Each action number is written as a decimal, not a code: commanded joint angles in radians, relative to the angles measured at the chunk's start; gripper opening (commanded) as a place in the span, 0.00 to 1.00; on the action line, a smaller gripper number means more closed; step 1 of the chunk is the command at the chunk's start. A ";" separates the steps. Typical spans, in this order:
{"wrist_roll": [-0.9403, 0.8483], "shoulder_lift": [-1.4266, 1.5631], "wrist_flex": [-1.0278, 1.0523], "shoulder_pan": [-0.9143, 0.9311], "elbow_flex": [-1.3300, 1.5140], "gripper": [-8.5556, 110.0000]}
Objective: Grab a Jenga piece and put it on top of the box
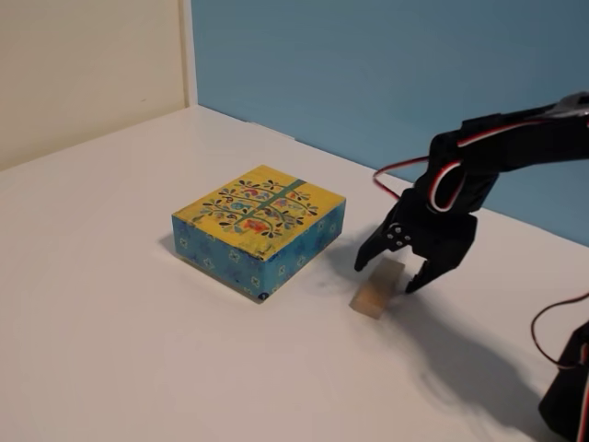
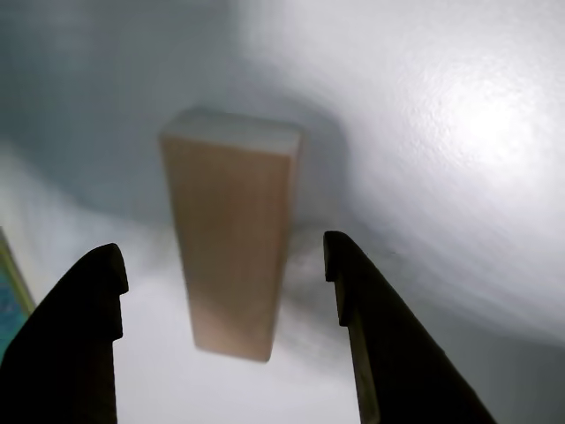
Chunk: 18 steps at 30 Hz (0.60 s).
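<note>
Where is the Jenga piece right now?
In the fixed view the Jenga piece lies flat on the white table, right of the box, directly beneath the open claw; not yet gripped.

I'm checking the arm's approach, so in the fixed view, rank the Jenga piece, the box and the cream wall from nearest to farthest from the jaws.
1. Jenga piece: lying on the table directly under the open gripper.
2. Box: to the left on the table.
3. Cream wall: far upper left, behind the table.

Yellow tree-patterned box (image 1: 260, 228), tan Jenga piece (image 1: 378, 288), black gripper (image 1: 386, 276)
</note>
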 commanded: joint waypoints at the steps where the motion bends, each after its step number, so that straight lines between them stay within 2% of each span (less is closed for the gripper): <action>1: 0.011 0.075 0.025 -0.003 -0.020 0.29; 18: 0.002 0.081 0.029 -0.034 -0.018 0.24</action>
